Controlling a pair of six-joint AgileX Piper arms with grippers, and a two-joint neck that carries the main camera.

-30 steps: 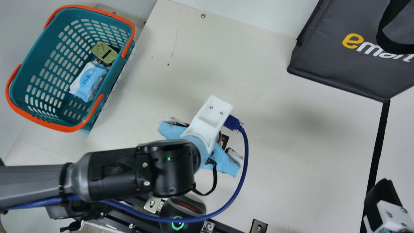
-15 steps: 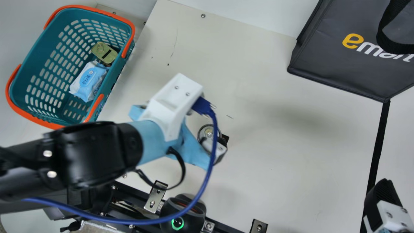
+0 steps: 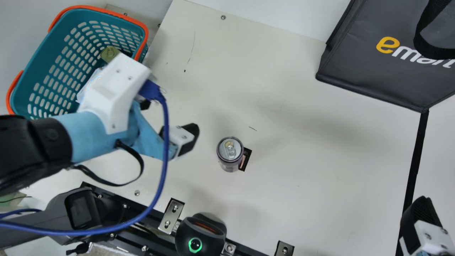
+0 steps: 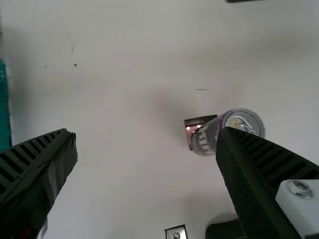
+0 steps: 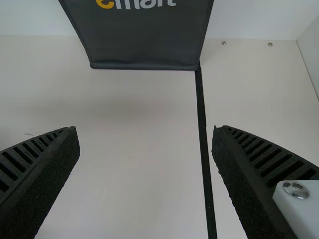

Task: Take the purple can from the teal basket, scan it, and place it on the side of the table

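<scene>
The bench [image 3: 302, 177] was the largest thing, cream in colour, with small dark marks on its surface. At its far right corner was a dark grey bag [image 3: 355, 64] with a black strap. On its front there was big printing, the first letter in yellow and the following ones in white, cut off by the edge of the main view. The teal basket [image 3: 53, 53], having orange handles, was at the left side of the bench.

The left end effector [image 3: 167, 121] was above the bench, between the basket and the purple can. It was open, with its fingers wide apart and holding nothing. The right end effector [image 3: 421, 217] was at the lower right of the main view, also open and without any object between its fingers. A black strip [image 3: 414, 167] ran from the bag toward it.

At the near edge was a dark scanner [image 3: 199, 234] with a green lit ring. In the basket, a pale packet [image 3: 85, 92] was partly hidden by the left arm. The purple can [image 3: 230, 151] stood upright on the bench, with pale lettering along its side. A gold-green tin [image 3: 109, 53] lay in the basket, and a small dark-edged patch [image 3: 245, 159] was just beside the can.
</scene>
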